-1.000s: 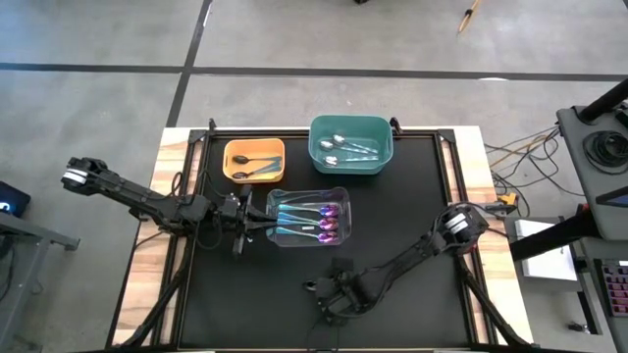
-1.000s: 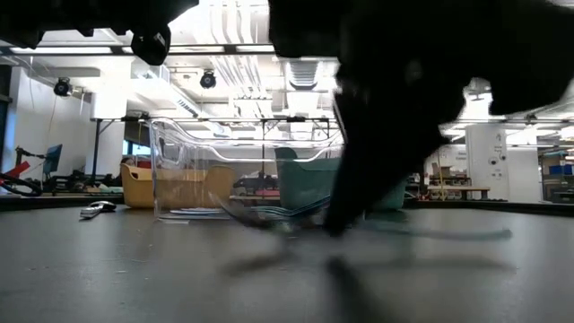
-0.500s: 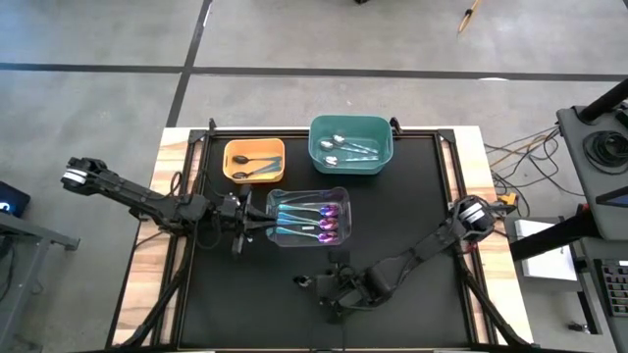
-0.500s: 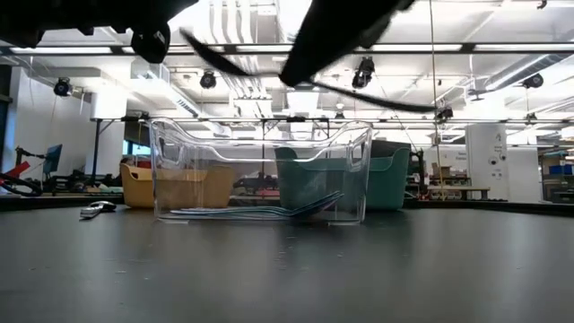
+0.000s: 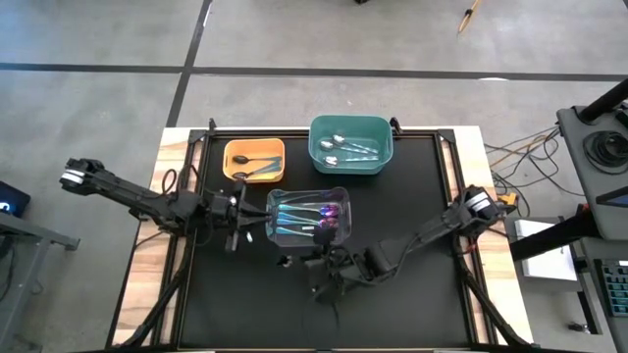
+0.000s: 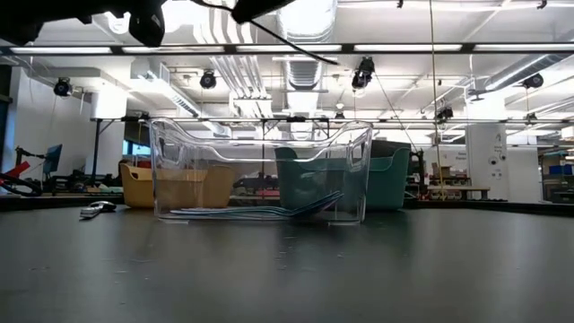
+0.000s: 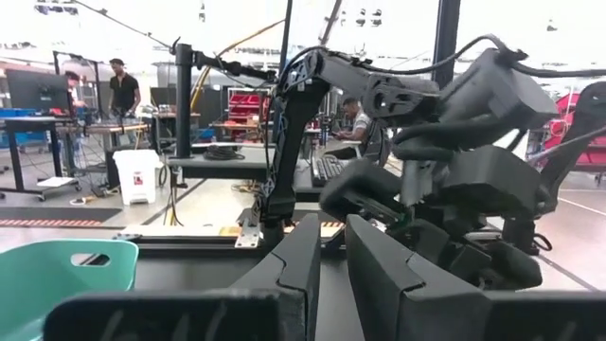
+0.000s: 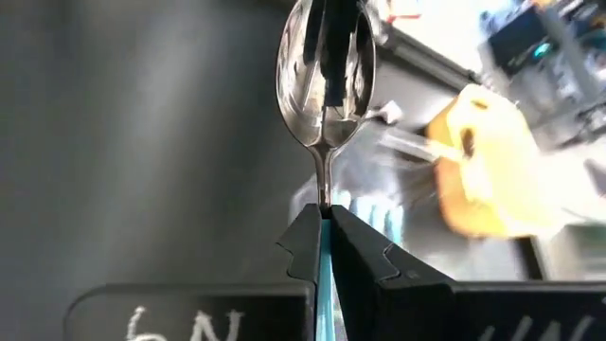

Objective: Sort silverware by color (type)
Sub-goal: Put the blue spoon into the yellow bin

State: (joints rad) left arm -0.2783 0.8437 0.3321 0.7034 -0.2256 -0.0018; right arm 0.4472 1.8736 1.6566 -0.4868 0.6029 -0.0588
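A: Three bins, left to right in the high view: the orange bin with two dark-bowled spoons, the clear bin with what look like four purple-pink ones, the teal bin with about three silver ones, though those are too small for a firm count.

B: And the arms?

A: The left gripper waits just left of the clear bin, near the mat's left edge, its fingers pressed together on nothing. The right gripper hangs above the mat just in front of the clear bin, pinching the light-blue handle of a dark-bowled spoon; its bowl sticks out past the fingertips.

B: So which step is this?

A: I judge it the carry. The spoon is off the mat and headed for a bin.

B: What does the next move call for?

A: A dark bowl belongs with the dark ones, so a reach past the clear bin to the orange bin at the far edge, high enough to clear both rims, before letting go.
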